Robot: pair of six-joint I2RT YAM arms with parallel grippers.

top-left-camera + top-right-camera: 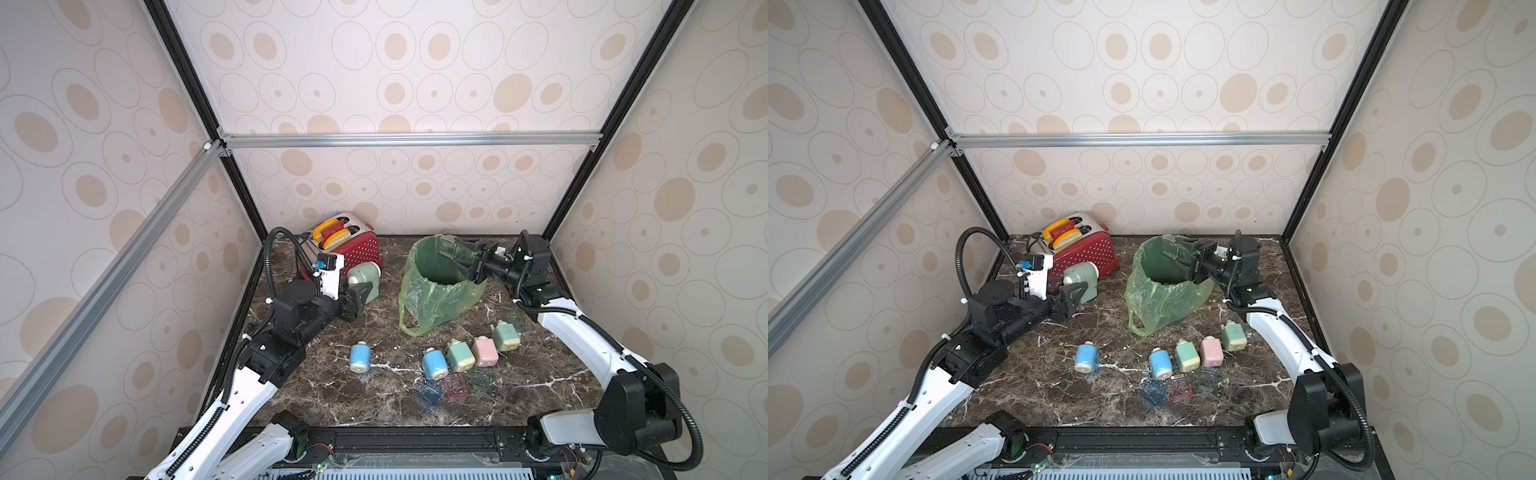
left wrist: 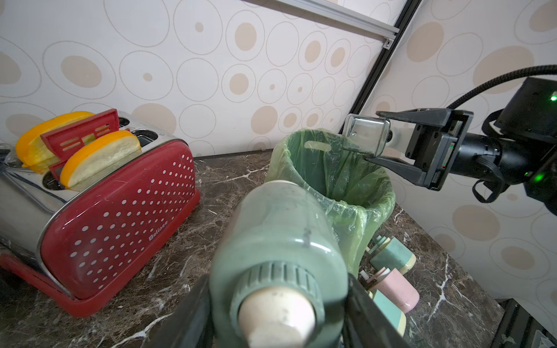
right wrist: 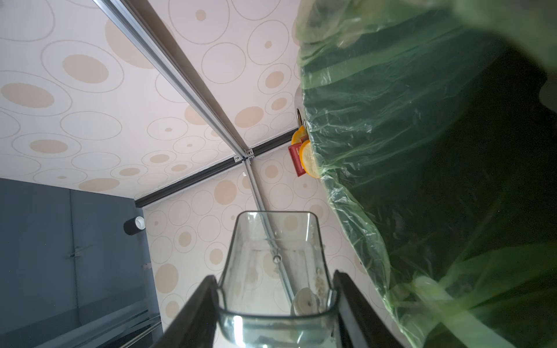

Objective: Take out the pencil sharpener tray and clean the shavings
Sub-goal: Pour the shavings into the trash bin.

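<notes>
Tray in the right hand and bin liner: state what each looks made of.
Tray: clear, glossy hard plastic by the look; the wall shows through it. Bin liner: thin translucent green plastic film, crinkled and shiny.

A green blur, the bin bag (image 3: 422,150) spills past the frame's edge in the right wrist view, hiding all but a sliver of the toaster (image 3: 298,104). In both top views the clear tray (image 1: 451,248) is too small to show what it holds; the bin bag's depths are lost in shadow.
</notes>
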